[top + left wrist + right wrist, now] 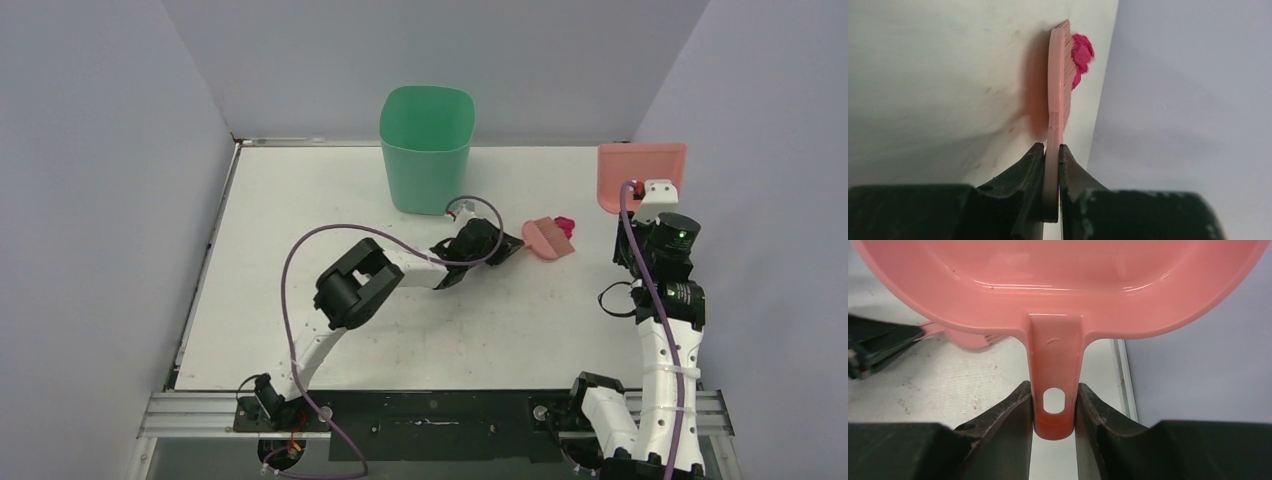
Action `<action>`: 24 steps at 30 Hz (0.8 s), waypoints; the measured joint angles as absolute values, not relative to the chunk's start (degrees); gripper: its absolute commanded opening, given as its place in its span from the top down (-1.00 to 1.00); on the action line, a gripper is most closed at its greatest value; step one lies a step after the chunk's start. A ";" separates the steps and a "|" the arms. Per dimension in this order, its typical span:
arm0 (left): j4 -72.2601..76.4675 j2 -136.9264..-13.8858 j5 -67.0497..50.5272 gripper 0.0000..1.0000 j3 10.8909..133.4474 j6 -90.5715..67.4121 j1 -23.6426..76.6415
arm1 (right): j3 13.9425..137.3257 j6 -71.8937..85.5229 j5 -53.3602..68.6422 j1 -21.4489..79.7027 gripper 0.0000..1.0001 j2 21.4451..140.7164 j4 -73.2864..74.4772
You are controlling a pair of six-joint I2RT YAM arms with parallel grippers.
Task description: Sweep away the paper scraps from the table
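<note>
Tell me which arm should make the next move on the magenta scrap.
Left. The left gripper is shut on the pink hand brush, whose bristles touch the magenta paper scrap. The right gripper holds the pink dustpan farther right, apart from the scrap.

robot lab test cell: bare grey walls [90,200] boxing white table [290,200], arm bases [270,400] bolted to metal rail [200,412].

No lettering, label, brand mark or number can be read in any view: not on the pink dustpan [641,170], the pink hand brush [548,238], the green bin [425,150] or the table [300,200].
</note>
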State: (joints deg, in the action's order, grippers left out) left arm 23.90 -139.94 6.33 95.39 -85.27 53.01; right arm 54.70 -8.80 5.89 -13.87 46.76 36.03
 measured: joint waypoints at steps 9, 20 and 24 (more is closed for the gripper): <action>33.76 -106.37 3.90 1.00 45.47 -82.19 48.27 | 52.97 -15.44 11.81 -13.91 0.89 49.43 34.94; 2.24 -54.94 -2.31 1.00 32.73 -57.84 43.79 | 52.40 -42.35 22.33 -13.93 0.84 53.71 49.95; -11.03 -43.22 0.54 1.00 39.03 -48.31 42.50 | 49.67 -52.34 23.24 -13.78 0.84 54.30 57.25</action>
State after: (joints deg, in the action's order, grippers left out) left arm -11.03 -43.22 0.54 39.03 -48.31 42.50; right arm 49.67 -52.34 23.24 -13.78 54.30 57.25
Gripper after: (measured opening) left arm 0.104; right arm 0.304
